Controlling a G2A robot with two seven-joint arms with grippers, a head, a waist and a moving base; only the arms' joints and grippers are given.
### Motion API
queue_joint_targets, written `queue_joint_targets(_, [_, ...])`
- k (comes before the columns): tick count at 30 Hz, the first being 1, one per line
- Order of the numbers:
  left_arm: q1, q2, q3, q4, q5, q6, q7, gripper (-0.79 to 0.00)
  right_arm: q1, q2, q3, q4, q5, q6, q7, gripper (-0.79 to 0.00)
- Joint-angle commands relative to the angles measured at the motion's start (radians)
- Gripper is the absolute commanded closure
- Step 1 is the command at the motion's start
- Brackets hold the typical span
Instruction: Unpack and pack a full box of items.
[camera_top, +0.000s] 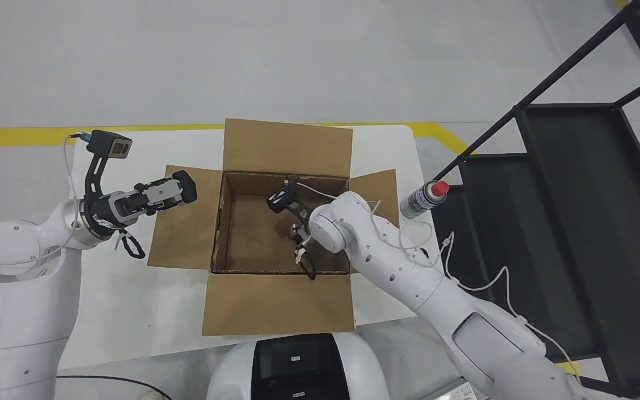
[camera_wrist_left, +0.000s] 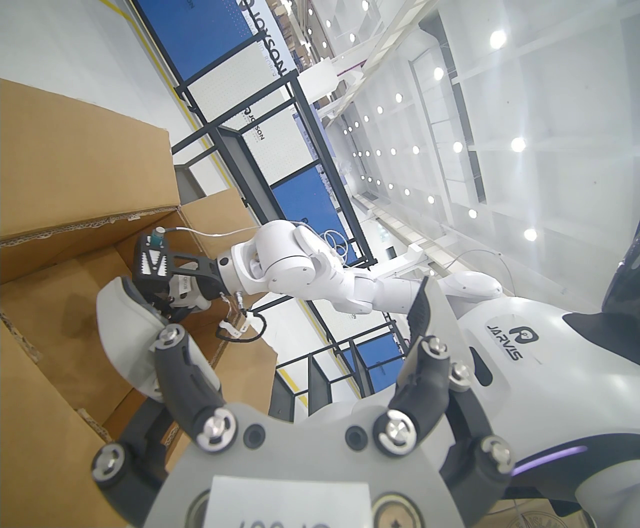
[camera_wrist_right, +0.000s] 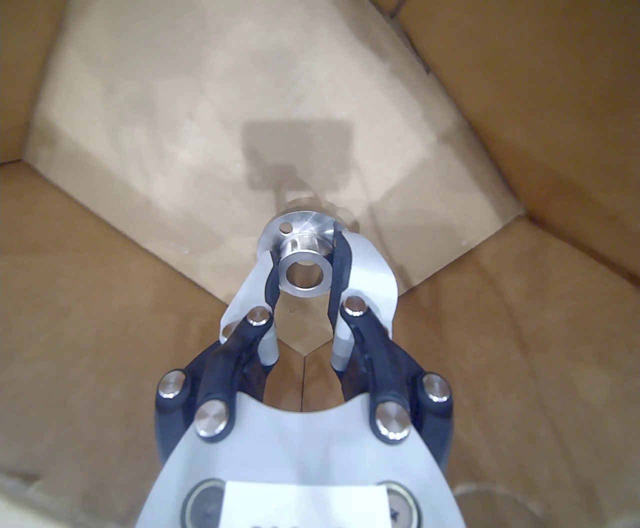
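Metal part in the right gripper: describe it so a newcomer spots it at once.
On the table stands an open cardboard box; the right gripper is down inside it. It grips a flange: a shiny silver disc with a small hole and a short hollow hub. The red-capped can nearby stands outside the box.

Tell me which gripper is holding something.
The right gripper, inside the box, shut on a metal flanged part; the left gripper is open and empty beside it.
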Motion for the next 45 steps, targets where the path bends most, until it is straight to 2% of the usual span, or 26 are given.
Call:
queue_joint_targets(1, [0.000,0.000,0.000,0.000,0.000,0.000,0.000,-0.785,-0.023,0.013,0.033,-0.084,-0.002,-0.022,0.020,0.000])
queue_joint_targets(7, [0.000,0.000,0.000,0.000,0.000,0.000,0.000,-0.785,-0.093,0.049,0.138,-0.285,-0.002,-0.108,0.087,0.000])
queue_joint_targets(12, [0.000,0.000,0.000,0.000,0.000,0.000,0.000,-0.785,-0.130,0.073,0.216,-0.336,0.077,-0.256,0.122,0.000])
queue_joint_targets(45, [0.000,0.000,0.000,0.000,0.000,0.000,0.000,-0.785,-0.130,0.073,0.216,-0.336,0.077,-0.256,0.122,0.000])
